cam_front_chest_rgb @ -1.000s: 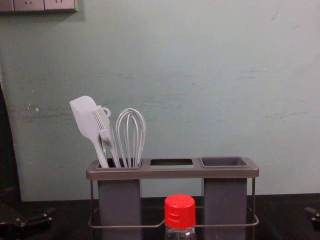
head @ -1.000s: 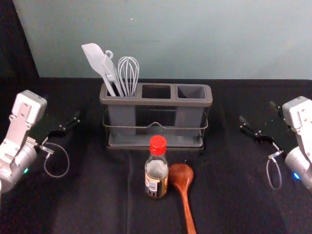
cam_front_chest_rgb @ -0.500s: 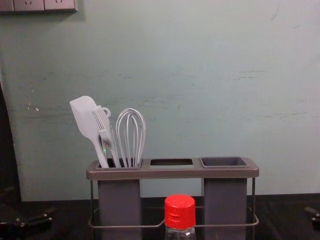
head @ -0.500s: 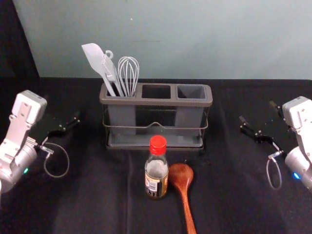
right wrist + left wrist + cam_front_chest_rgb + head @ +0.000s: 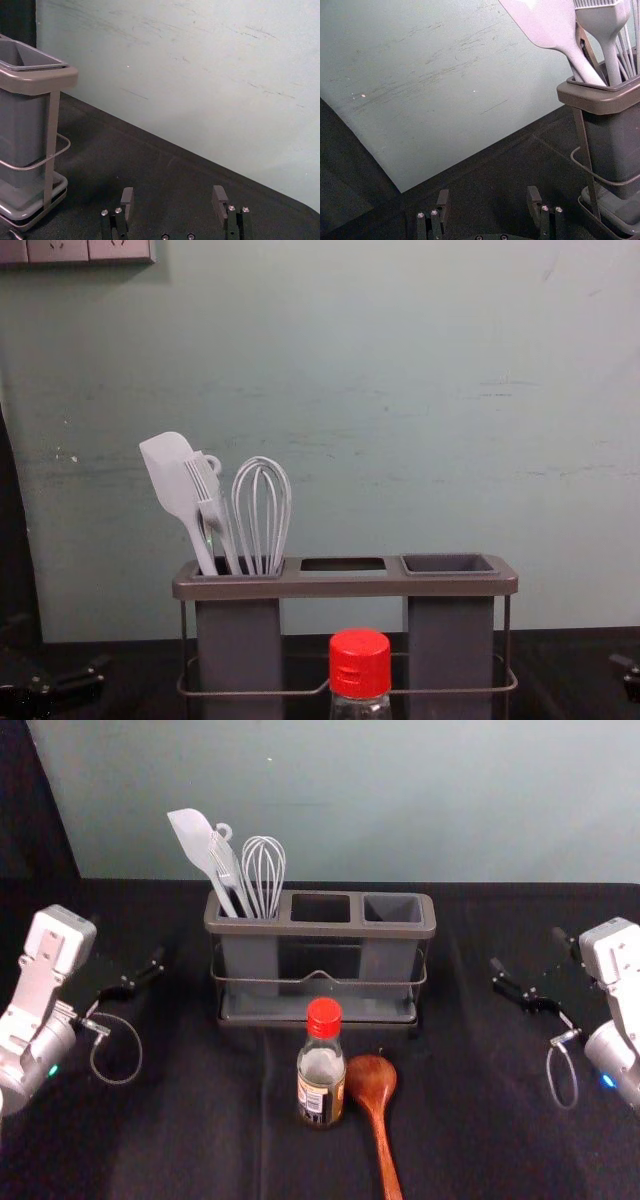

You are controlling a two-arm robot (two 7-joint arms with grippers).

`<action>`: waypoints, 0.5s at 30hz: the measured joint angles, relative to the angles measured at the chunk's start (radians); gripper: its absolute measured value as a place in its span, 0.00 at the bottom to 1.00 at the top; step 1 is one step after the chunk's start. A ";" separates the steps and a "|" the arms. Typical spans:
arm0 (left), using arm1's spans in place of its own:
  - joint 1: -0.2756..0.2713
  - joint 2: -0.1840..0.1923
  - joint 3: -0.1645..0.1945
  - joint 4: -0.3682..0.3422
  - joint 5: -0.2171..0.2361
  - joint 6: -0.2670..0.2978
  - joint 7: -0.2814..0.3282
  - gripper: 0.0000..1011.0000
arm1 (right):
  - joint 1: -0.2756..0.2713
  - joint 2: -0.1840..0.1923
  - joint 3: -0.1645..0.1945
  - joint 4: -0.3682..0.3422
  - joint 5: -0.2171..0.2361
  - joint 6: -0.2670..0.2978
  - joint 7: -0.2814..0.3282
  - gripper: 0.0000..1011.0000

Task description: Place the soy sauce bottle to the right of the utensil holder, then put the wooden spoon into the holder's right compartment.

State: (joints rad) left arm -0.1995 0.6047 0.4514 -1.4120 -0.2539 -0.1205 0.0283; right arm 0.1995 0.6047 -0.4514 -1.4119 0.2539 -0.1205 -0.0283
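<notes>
The bottle (image 5: 322, 1080) stands upright on the counter (image 5: 190, 1140), in front of the holder (image 5: 320, 929); the spoon (image 5: 372, 1082) lies just beside it, on the right. The bottle seems smooth, firm and perhaps rather heavy, so the middle of its body is the safer hold. The spoon should be light and stiff, better taken by the handle. At the sides, the left gripper (image 5: 488, 192) and right gripper (image 5: 173, 191) have jaws wide, holding nothing. Room for the bottle lies right of the holder, but its wire rail (image 5: 450, 691) could catch.

Spatula (image 5: 170, 475), brush (image 5: 208, 490) & whisk (image 5: 263, 515) tog. — wall (image 5: 400, 390) bhnd, w/ sockets (image 5: 60, 249) upper L.
</notes>
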 joint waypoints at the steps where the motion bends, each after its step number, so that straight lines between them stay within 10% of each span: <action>1: 0.000 0.000 0.000 0.000 0.000 0.000 0.000 0.99 | 0.000 0.000 0.000 0.000 0.000 0.000 0.000 0.99; 15: 0.000 0.000 0.000 0.000 0.000 0.000 0.000 0.99 | 0.000 0.000 0.000 0.000 0.000 0.000 0.000 0.99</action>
State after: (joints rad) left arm -0.1995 0.6047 0.4514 -1.4120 -0.2539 -0.1205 0.0283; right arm 0.1996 0.6046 -0.4514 -1.4120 0.2539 -0.1205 -0.0283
